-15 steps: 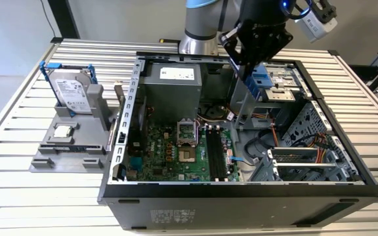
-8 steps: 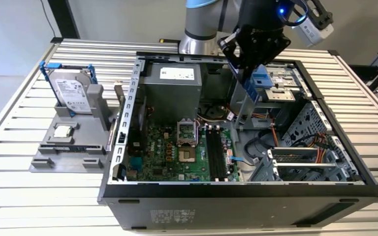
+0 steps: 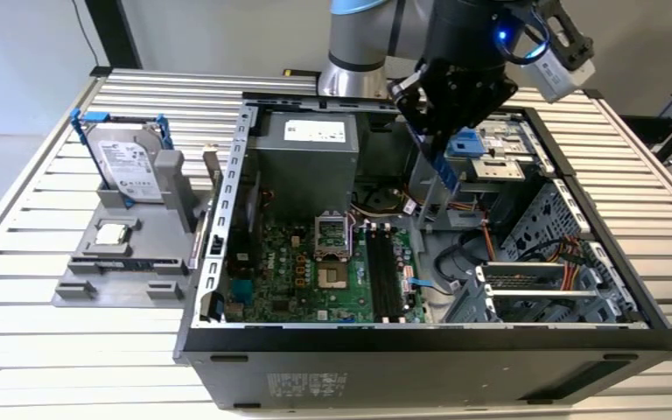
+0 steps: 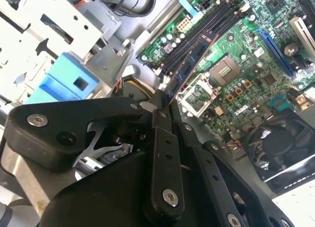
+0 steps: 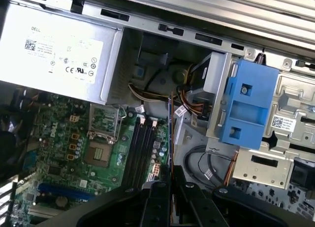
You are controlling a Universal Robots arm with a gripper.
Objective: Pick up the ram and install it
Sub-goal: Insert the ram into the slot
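My gripper hangs over the open computer case, shut on the ram, a thin bluish stick that points down into the case. In the second wrist view the ram runs out from between the black fingers toward the black memory slots on the green motherboard. Edge-on in the first wrist view, the ram sits above the case floor just beside the slots. The slots lie below the gripper, closer to the case's front wall.
A silver hard drive with blue rails and a small square processor chip rest on a grey fixture at the exterior view's left. Inside the case are the power supply, the processor socket, a blue drive bracket, loose cables and a fan.
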